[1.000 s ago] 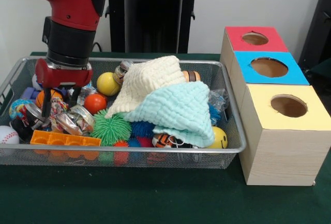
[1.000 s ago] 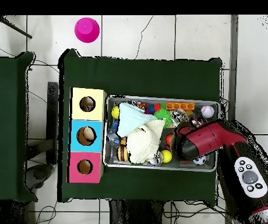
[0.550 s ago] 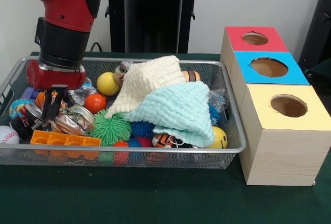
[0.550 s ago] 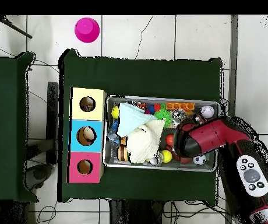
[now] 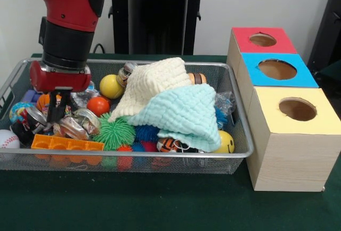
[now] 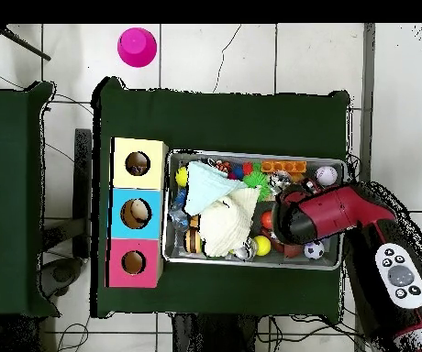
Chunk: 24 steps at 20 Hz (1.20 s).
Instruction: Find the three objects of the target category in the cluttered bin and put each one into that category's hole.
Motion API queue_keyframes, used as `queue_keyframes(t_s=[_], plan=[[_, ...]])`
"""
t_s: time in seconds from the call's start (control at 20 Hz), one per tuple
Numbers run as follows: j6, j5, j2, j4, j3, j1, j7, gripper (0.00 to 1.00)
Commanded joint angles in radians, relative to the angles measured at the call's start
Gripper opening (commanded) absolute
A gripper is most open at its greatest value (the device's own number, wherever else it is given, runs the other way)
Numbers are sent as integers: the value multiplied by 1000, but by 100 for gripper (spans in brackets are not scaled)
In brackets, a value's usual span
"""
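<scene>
While gripper [image 5: 57,114] dips among crushed cans [image 5: 74,125] at wire bin's [image 5: 133,161] end farthest from boxes, fingers read as close together, grip unclear. Cream cloth [image 5: 154,84] and mint cloth [image 5: 184,111] hide bin's middle. Green-covered table [image 5: 160,204], tiled floor [image 6: 251,55], pink cup [image 6: 137,46]. Red-topped box [image 5: 262,40], blue-topped box [image 5: 277,70], yellow-topped box [image 5: 295,111] unlabelled; no legible writing.

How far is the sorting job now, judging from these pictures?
Nothing looks done: what shows of the red, blue and yellow holes looks empty. In hand: the tool is down among the clutter at one end of the wire bin, apparently searching. All three placements seem left.
</scene>
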Motion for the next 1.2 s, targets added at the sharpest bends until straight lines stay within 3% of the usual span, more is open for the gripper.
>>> queue_keyframes(t_s=[0.05,0.2,0.35,0.55,0.65,0.9,0.95,1.2], plan=[[245,221,-32,26,94,-34,-247,0],[351,364,-55,46,133,-51,-246,0],[380,432,-67,57,153,-63,-225,0],[433,453,-83,39,155,-49,-249,0],[439,459,-115,66,163,-55,-260,0],[399,375,-111,55,141,-54,-283,0],[398,349,-113,43,123,-41,-271,100],[397,287,-114,35,112,-20,-309,100]])
